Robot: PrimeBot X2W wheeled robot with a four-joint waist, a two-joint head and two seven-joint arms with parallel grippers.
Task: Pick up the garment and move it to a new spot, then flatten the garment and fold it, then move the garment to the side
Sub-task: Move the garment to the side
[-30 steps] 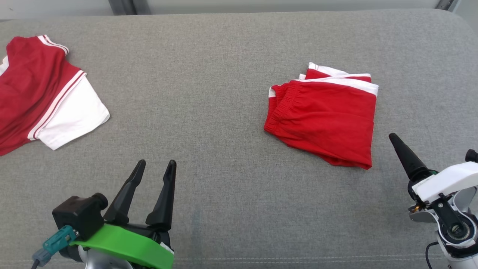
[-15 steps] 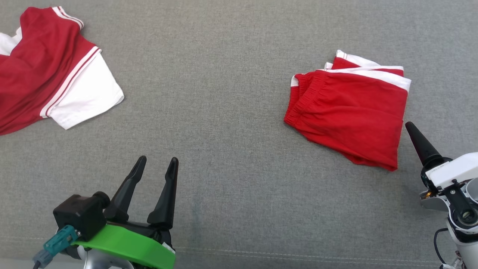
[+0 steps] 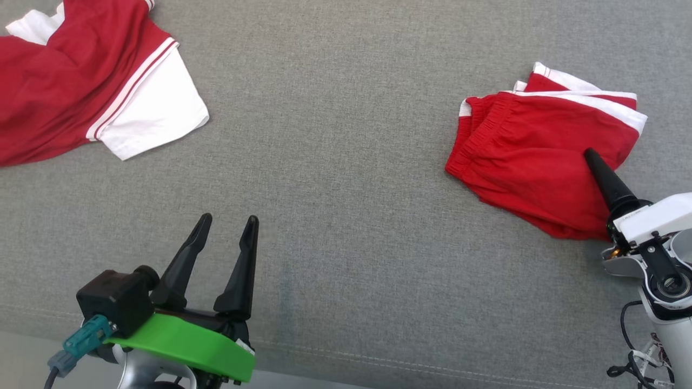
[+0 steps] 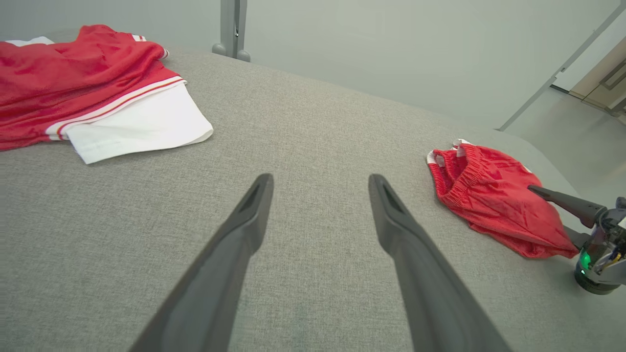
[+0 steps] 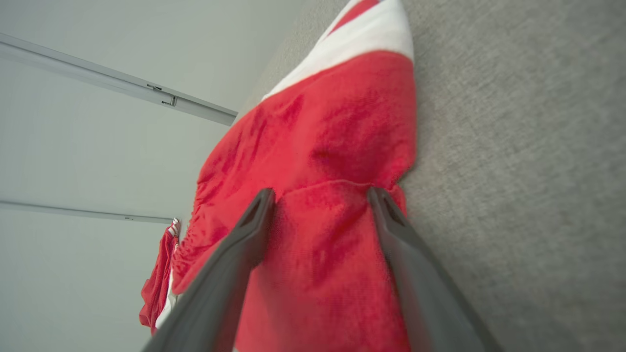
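Note:
The garment (image 3: pixel 530 146) is a pair of red shorts with white trim, folded, lying on the right of the grey cushioned surface (image 3: pixel 335 162). My right gripper (image 3: pixel 592 159) stands open at the garment's near right edge, one finger over the fabric. In the right wrist view the red cloth (image 5: pixel 332 132) lies between the open fingers of that gripper (image 5: pixel 320 193) and is bunched at their tips. The left wrist view shows the garment (image 4: pixel 494 200) with one of the right gripper's fingers (image 4: pixel 567 204) on top. My left gripper (image 3: pixel 228 219) (image 4: pixel 320 178) hovers open and empty at the lower left.
A red and white shirt (image 3: pixel 81 81) (image 4: pixel 88 83) lies spread at the far left of the surface. The surface's front seam (image 3: pixel 432 367) runs along the bottom. A pale wall (image 4: pixel 391 49) stands behind the surface.
The camera has shifted, so everything sits further right. My right gripper has moved from beside the garment's right edge onto it, with cloth now between its fingers. The left gripper has shifted and turned slightly.

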